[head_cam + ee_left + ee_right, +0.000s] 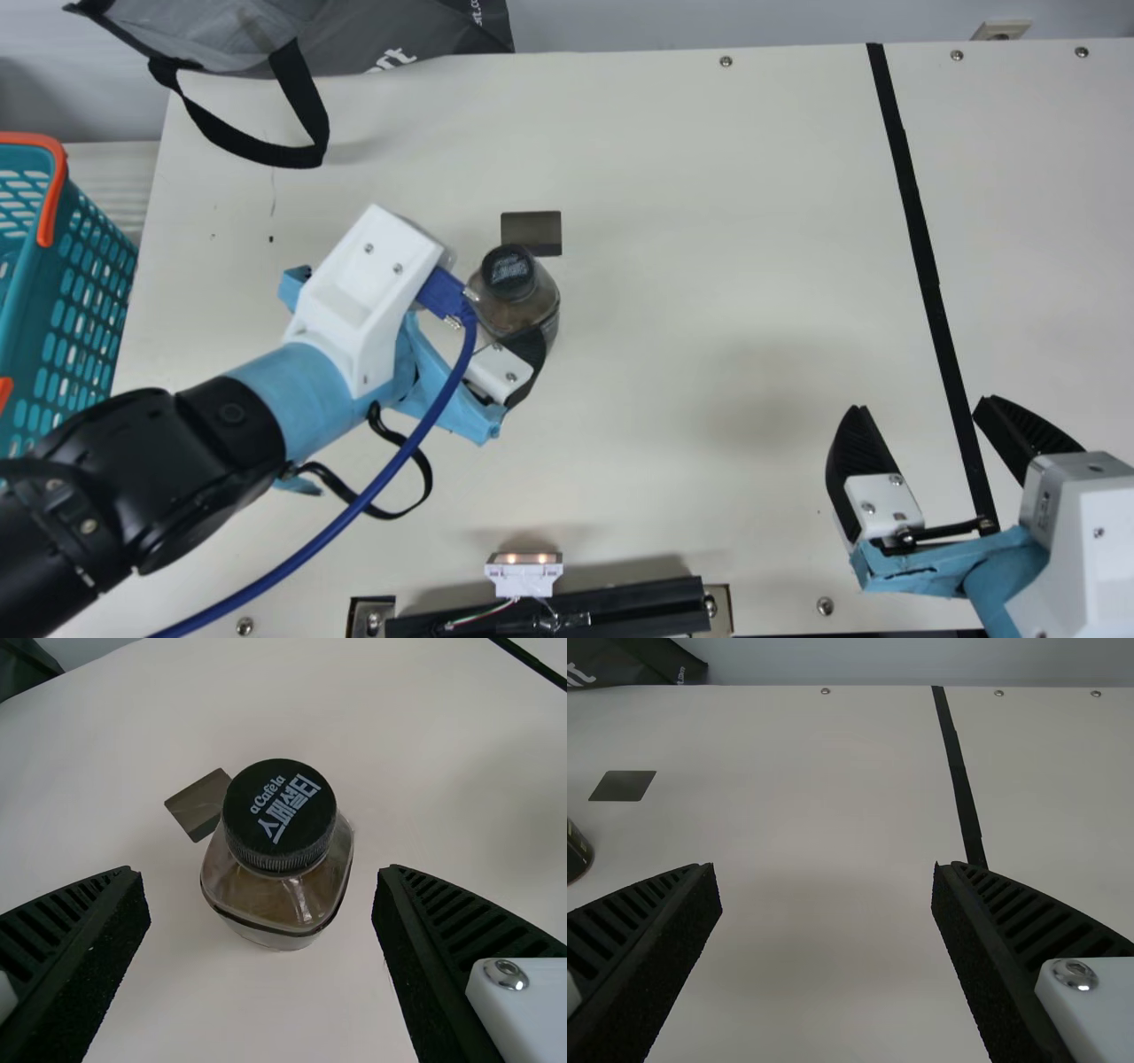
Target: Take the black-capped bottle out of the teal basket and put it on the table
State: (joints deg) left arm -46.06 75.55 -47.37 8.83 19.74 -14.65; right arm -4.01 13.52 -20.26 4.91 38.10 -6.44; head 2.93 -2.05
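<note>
The black-capped bottle [523, 312] stands upright on the cream table [691, 221], beside a small grey plate. My left gripper [500, 310] is low around the bottle in the main view; its white camera mount covers one finger. In the left wrist view the bottle [282, 895] stands between the spread fingers of that gripper [259, 873], with gaps on both sides. The teal basket [87, 297] is at the main view's left edge. My right gripper [920, 408] is open over the table's right part; in the right wrist view that gripper [824, 868] has nothing between its fingers.
The grey plate [532, 229] lies flat just behind the bottle. A grey bag [390, 31] with a black strap [301, 97] reaches over the back left edge. Black tape [921, 257] runs down the right part. A black bar [620, 607] sits at the front edge.
</note>
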